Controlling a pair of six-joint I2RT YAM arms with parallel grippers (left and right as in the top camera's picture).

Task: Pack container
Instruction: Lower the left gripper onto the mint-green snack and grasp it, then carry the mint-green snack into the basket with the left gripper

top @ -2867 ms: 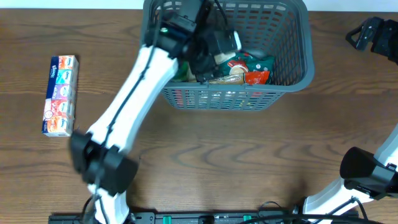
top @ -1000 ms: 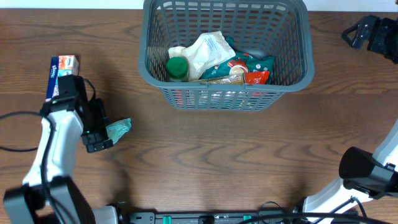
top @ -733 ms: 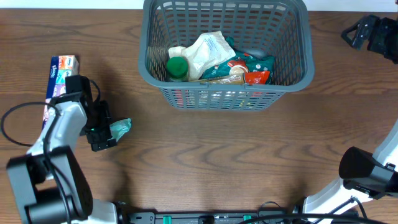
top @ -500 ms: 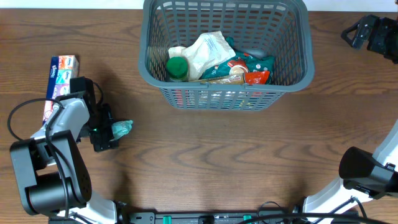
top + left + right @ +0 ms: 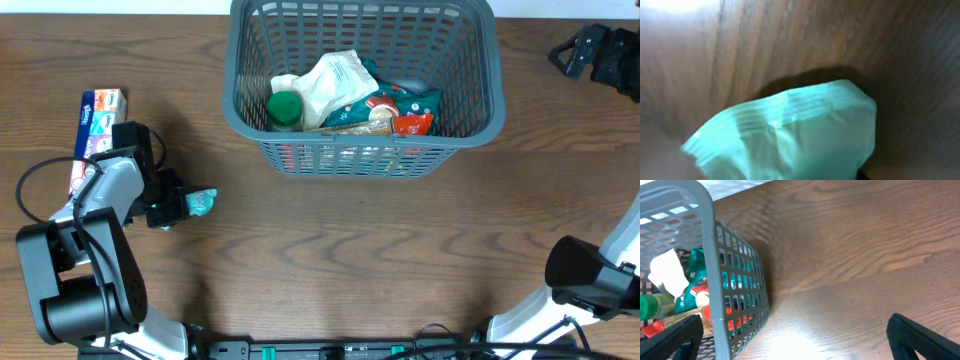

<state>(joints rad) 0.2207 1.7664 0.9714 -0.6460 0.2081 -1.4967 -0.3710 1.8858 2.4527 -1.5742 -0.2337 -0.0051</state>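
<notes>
The container (image 5: 365,155), a large dark grey slotted basket, stands at the back middle of the table, and its side (image 5: 710,255) fills the left of the right wrist view. A small teal packet (image 5: 203,202) lies on the wood at the left. My left gripper (image 5: 180,205) is low at the table and shut on it, with the packet pinched narrow between the fingers. Up close, the teal packet (image 5: 790,135) fills the lower part of the left wrist view. My right gripper (image 5: 580,55) stands open at the far right, beside the basket, holding nothing.
Inside the basket lie a white pouch (image 5: 335,85), a green-capped bottle (image 5: 285,107) and red and teal packets (image 5: 405,112). A long multicoloured tissue pack (image 5: 97,150) lies at the far left, just behind the left arm.
The left arm swung out of the basket to the left, came down at the teal packet and closed on it, squeezing it narrower. The right arm stayed put.
</notes>
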